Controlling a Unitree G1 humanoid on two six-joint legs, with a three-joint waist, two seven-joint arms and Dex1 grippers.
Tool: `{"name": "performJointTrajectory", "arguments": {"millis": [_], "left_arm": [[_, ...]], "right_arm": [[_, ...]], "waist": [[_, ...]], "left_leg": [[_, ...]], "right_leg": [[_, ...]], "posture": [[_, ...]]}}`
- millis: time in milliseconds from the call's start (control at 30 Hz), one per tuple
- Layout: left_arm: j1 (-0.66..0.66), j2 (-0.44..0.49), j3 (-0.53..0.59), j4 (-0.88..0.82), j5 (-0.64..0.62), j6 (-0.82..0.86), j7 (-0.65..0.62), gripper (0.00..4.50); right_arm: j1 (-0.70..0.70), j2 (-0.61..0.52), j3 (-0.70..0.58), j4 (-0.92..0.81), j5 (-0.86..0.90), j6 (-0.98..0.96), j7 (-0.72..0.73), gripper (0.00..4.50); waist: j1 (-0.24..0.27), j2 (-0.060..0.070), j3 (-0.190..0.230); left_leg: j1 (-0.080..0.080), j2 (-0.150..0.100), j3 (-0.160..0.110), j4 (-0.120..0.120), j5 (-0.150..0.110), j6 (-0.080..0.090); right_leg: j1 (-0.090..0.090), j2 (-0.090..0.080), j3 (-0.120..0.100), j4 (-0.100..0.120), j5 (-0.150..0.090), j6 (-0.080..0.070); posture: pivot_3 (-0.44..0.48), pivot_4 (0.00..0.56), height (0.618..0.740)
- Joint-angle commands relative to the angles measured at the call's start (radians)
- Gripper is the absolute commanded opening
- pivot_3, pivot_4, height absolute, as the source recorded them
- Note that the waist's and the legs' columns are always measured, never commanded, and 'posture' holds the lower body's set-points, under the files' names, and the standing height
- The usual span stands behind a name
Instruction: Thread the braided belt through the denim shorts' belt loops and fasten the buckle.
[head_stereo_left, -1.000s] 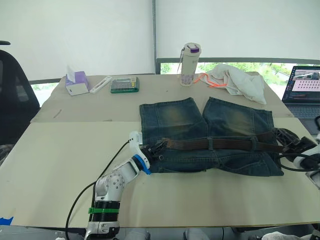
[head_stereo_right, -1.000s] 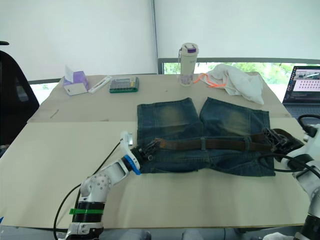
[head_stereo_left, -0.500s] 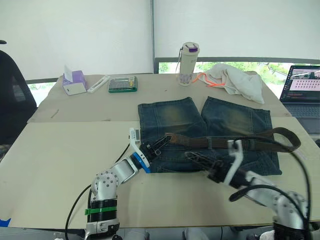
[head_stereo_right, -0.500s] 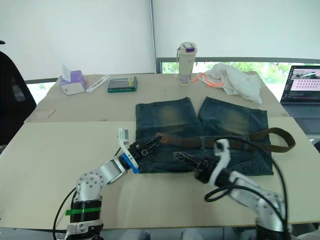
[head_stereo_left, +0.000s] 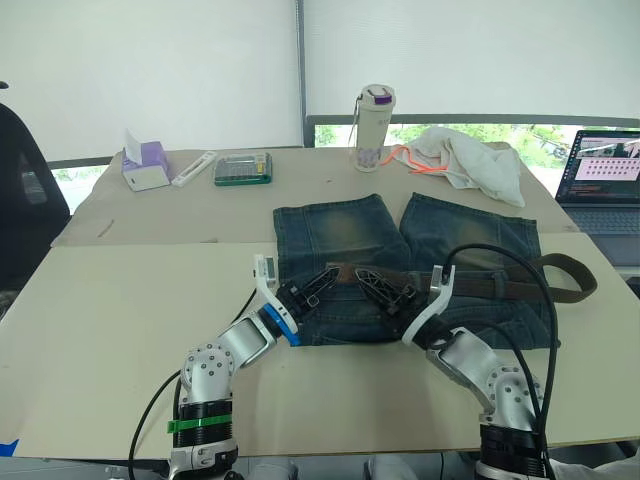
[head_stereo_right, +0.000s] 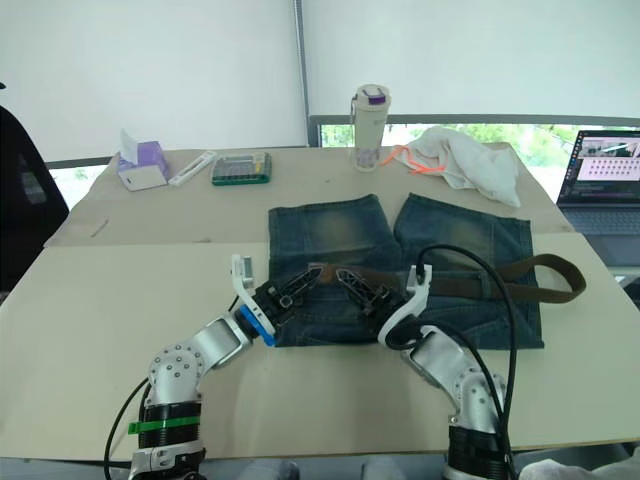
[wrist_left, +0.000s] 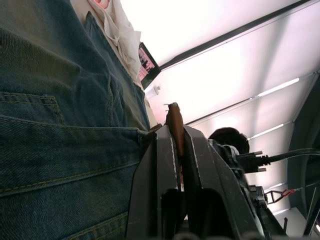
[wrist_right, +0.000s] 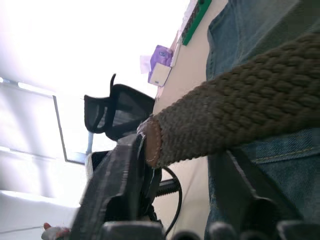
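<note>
- The denim shorts (head_stereo_left: 410, 270) lie flat on the surface (head_stereo_left: 120, 330), waistband toward the robot, legs pointing to 12 o'clock.
- The braided belt (head_stereo_left: 480, 284) runs along the waistband; its far part curls up in a loop at the shorts' 3 o'clock edge. I cannot pick out the buckle or tell the belt loops apart with any certainty.
- The left gripper (head_stereo_left: 318, 288) sits at the shorts' 9 o'clock corner. Its fingers are narrow, pinched on the belt's brown tip.
- The right gripper (head_stereo_left: 385, 290) lies just beside it, toward 3 o'clock, with its fingers spread wide around the strap and not clamping it.
- The step in hand looks like passing or feeding the tip near the first loops. To do it well, I would keep the left pinch firm and the tip flat and level with the waistband, and close the right fingers a little behind the tip, so the strap does not twist or drag the denim into folds.
- The left wrist view shows the tip (wrist_left: 175, 120) standing up between the two fingers, which the head views leave too small to read.
- The right wrist view shows the braid's weave and rounded leather end (wrist_right: 152, 142) passing across the gap between its fingers; the head views alone give the belt's whole run.
</note>
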Motion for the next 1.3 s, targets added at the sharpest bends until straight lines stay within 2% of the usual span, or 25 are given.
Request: {"name": "performJointTrajectory", "arguments": {"millis": [33,100,133,300,367,567,667,800,967,1300], "left_arm": [[-0.006,0.004,-0.009,-0.024,-0.014,-0.009,-0.003,0.0],[-0.005,0.009,-0.012,-0.022,-0.008,-0.015,-0.005,0.0],[0.0,0.015,-0.018,-0.027,-0.004,-0.018,-0.017,0.0],[0.014,0.033,-0.022,-0.035,-0.001,-0.028,-0.032,1.76],[0.032,0.075,-0.034,-0.057,0.021,-0.024,-0.052,2.39],[0.198,0.374,-0.122,-0.205,0.158,-0.069,-0.267,4.42],[0.255,0.468,-0.127,-0.221,0.232,-0.153,-0.351,4.46],[0.273,0.523,-0.107,-0.191,0.346,-0.314,-0.402,4.46],[0.24,0.503,-0.079,-0.134,0.402,-0.434,-0.414,4.46],[0.21,0.462,-0.076,-0.022,0.474,-0.533,-0.39,4.46]], "right_arm": [[-0.022,-0.01,-0.008,-0.042,0.038,-0.029,0.02,0.62],[-0.019,-0.012,-0.004,-0.042,0.038,-0.033,0.02,0.01],[-0.018,-0.015,-0.002,-0.043,0.033,-0.034,0.027,0.01],[-0.024,-0.023,0.009,-0.036,0.011,-0.045,0.034,0.0],[-0.036,-0.033,0.028,-0.03,-0.027,-0.046,0.03,0.0],[-0.078,-0.1,0.124,-0.016,-0.22,-0.024,0.0,0.0],[-0.103,-0.1,0.134,0.002,-0.278,-0.021,-0.031,0.0],[-0.127,-0.098,0.14,0.01,-0.311,0.019,-0.08,0.0],[-0.152,-0.072,0.158,0.03,-0.35,0.054,-0.122,0.0],[-0.196,0.037,0.163,0.075,-0.351,0.091,-0.113,0.0]], "waist": [[0.0,0.0,0.0],[0.0,0.0,0.0],[0.0,0.0,0.0],[-0.001,0.0,0.0],[-0.002,0.0,0.0],[-0.016,0.003,-0.001],[-0.014,0.003,-0.001],[0.001,0.003,-0.001],[0.0,0.003,-0.001],[-0.014,0.003,-0.001]], "left_leg": [[0.0,0.0,0.0,0.0,0.0,0.0],[0.0,0.0,0.0,0.0,0.0,0.0],[0.0,0.0,0.0,0.0,0.0,0.0],[0.0,0.0,0.0,0.0,0.0,0.0],[0.0,0.0,0.0,0.0,0.0,0.0],[0.001,0.002,0.001,-0.005,0.001,-0.001],[0.001,0.002,0.0,-0.005,0.001,-0.002],[0.001,0.002,0.0,-0.005,0.001,-0.002],[0.001,0.002,-0.001,-0.006,0.001,-0.002],[0.001,0.005,-0.001,-0.006,0.001,-0.002]], "right_leg": [[0.0,0.0,0.0,0.0,0.0,0.0],[0.0,0.0,0.0,0.0,0.0,0.0],[0.0,0.0,0.0,0.0,0.0,0.0],[0.0,0.0,0.0,0.0,0.0,0.0],[0.0,0.0,0.0,0.0,0.0,0.0],[-0.003,0.002,0.001,0.001,0.0,-0.002],[-0.003,0.002,0.001,0.001,0.0,-0.003],[-0.003,0.001,0.001,0.0,0.0,-0.003],[-0.003,0.0,0.001,-0.001,0.0,-0.003],[-0.004,0.003,0.001,0.001,0.001,-0.004]], "posture": [[0.0,0.15,0.74],[0.0,0.15,0.74],[0.0,0.15,0.74],[0.0,0.15,0.74],[0.0,0.15,0.74],[0.0,0.15,0.74],[0.0,0.15,0.74],[0.0,0.15,0.74],[0.0,0.15,0.74],[0.0,0.15,0.74]]}}
